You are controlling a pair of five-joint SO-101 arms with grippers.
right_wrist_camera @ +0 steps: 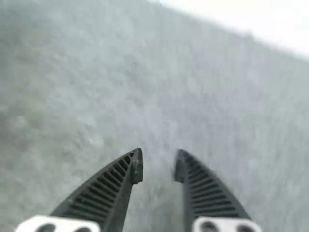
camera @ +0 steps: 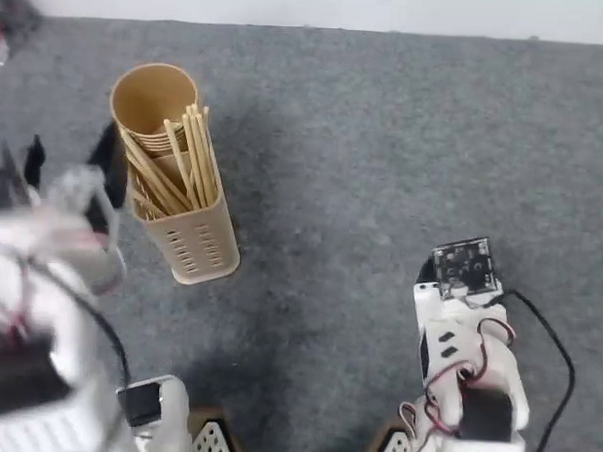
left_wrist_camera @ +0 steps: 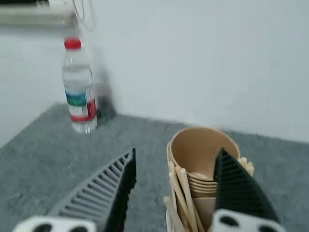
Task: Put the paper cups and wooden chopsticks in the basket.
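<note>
High view showed the slotted beige basket (camera: pixel 199 244) standing on the grey table (camera: pixel 385 140), long axis upright and mouth up. Nested paper cups (camera: pixel 152 97) sat inside it, open ends upward, rising above the rim. Sharing the basket, the wooden chopsticks (camera: pixel 189 156) stood on end, leaning, some crossing others. The left gripper (left_wrist_camera: pixel 177 153) hung near the basket, jaws spread wide and empty. The right gripper (right_wrist_camera: pixel 159 154), well apart over bare table, had its jaws parted around nothing. A water bottle (left_wrist_camera: pixel 79 87) stood by the wall.
</note>
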